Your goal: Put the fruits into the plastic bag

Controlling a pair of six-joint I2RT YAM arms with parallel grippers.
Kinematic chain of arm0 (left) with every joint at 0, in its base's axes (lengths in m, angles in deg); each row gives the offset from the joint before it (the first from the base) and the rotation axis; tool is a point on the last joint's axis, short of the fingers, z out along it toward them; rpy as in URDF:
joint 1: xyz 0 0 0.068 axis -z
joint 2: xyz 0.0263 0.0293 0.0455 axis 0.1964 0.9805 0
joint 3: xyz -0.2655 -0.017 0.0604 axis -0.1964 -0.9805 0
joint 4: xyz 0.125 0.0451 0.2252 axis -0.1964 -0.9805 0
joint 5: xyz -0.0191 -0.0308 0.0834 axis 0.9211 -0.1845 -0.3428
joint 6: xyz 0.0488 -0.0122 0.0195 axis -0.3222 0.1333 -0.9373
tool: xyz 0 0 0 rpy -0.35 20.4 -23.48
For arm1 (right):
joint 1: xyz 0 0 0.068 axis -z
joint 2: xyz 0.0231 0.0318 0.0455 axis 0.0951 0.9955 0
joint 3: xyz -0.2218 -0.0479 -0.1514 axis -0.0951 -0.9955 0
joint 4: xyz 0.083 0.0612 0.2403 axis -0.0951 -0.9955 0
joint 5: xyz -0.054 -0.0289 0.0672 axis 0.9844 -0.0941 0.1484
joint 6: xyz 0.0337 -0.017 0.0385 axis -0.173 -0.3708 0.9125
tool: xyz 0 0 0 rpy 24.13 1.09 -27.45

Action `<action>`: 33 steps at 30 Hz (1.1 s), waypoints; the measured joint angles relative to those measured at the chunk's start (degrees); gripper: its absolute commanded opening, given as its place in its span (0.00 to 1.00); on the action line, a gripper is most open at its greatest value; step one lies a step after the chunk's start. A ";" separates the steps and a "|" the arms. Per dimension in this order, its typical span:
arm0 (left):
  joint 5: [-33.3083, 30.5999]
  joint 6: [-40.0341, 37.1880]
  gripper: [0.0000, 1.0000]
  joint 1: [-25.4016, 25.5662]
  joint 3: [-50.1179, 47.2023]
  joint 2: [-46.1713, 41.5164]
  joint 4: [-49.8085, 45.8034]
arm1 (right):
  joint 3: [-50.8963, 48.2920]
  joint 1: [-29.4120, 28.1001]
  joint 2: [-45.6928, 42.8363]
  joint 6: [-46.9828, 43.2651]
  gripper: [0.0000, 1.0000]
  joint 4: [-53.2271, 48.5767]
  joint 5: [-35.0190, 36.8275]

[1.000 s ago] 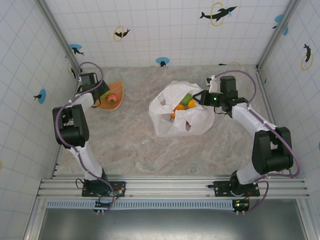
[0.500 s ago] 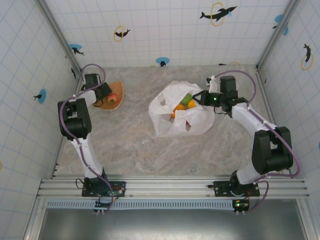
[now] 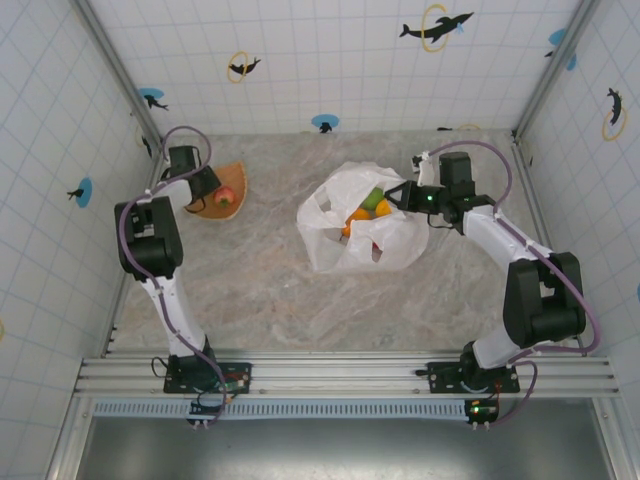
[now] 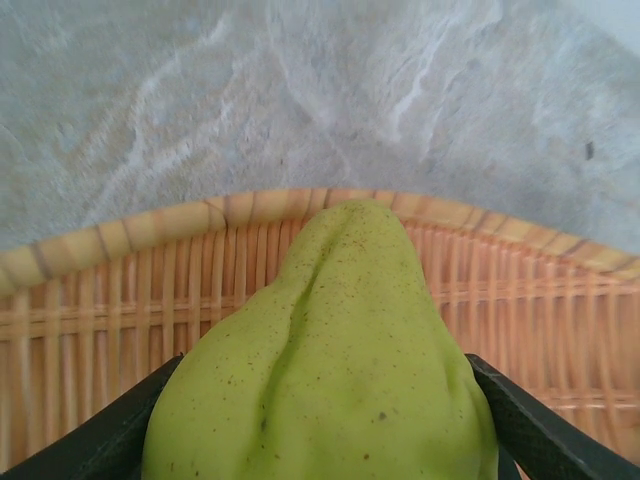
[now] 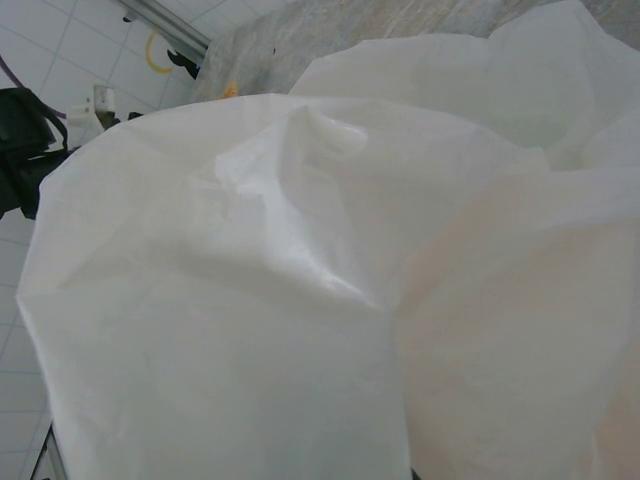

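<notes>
One green pear (image 4: 330, 300) in the left hand's (image 4: 320, 425) grasp, between its fingers (image 4: 575, 450), over the woven tray (image 4: 100, 310).

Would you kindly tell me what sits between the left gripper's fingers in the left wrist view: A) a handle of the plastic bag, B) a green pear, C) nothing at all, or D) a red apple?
B: in the left wrist view a speckled green pear is flanked on both sides by the dark fingers, with the woven tray behind it.
</notes>
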 measured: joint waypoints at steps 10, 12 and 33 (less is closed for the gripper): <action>4.33 4.17 0.60 2.03 -19.28 -31.71 7.85 | -0.11 0.00 0.00 0.02 0.00 0.00 0.00; 5.75 4.63 0.60 4.76 -22.58 -37.07 9.14 | -0.11 0.00 0.00 0.00 0.00 0.00 0.00; 14.58 -1.75 0.58 46.99 -37.40 -44.98 8.98 | -0.09 0.00 -0.02 0.24 0.00 0.28 0.00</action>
